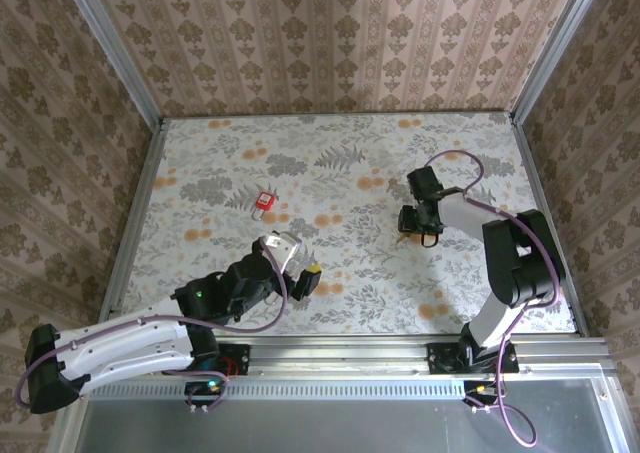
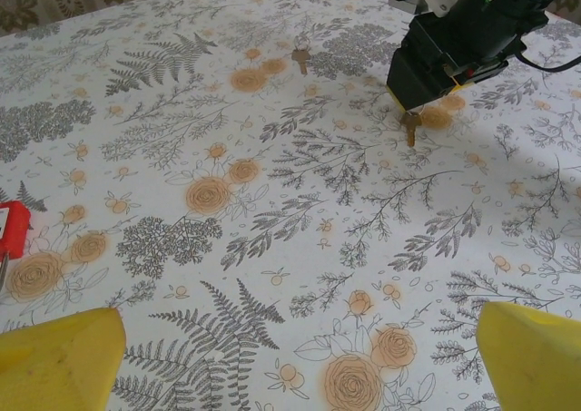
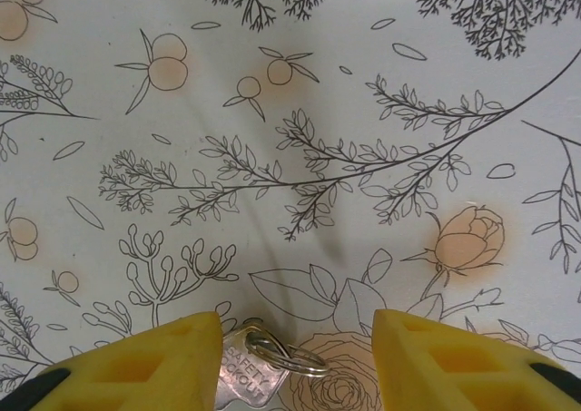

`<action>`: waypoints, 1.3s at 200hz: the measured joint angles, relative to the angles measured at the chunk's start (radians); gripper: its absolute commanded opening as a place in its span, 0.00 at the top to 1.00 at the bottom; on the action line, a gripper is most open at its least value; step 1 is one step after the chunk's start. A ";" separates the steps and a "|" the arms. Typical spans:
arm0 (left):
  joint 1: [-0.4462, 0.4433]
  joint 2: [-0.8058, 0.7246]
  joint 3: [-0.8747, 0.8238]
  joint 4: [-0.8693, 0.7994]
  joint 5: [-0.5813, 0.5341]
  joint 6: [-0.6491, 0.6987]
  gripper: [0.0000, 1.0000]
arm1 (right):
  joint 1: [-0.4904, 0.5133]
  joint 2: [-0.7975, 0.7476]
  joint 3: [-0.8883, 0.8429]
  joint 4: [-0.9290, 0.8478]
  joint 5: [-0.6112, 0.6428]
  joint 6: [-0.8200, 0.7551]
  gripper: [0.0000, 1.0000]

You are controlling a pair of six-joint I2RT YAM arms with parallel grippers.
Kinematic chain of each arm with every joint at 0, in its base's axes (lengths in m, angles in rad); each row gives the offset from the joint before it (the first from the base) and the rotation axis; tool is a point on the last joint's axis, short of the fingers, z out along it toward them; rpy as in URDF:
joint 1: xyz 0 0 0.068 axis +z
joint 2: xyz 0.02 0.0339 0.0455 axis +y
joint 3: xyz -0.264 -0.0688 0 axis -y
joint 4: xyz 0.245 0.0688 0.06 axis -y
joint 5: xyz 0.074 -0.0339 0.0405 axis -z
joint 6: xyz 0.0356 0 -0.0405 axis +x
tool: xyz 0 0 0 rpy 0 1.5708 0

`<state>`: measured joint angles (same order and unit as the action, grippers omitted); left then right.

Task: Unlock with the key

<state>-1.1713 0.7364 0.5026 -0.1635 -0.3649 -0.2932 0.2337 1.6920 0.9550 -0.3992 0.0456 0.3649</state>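
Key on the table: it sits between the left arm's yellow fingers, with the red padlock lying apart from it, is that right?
Not quite. The key sits between the fingers of the right gripper, not the left arm's; the right wrist view shows it. The red padlock does lie apart from it.

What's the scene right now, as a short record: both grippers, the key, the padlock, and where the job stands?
left gripper: open, holding nothing, well above the table
right gripper: jaws apart, straddling the key
key: on a ring, between the right gripper's jaws; a gap shows on one side, so a firm grip is not confirmed
padlock: red, lying on the table, apart from both grippers
padlock locked or unlocked: cannot tell
job status: key not yet at the padlock
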 measured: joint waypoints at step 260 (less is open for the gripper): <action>-0.015 0.157 -0.018 0.188 0.032 -0.033 0.00 | 0.000 -0.063 -0.081 0.008 -0.085 0.035 1.00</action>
<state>-1.1862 0.8932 0.4850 0.0242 -0.3332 -0.3264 0.2337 1.6291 0.8738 -0.3916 -0.0395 0.3996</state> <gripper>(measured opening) 0.999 0.059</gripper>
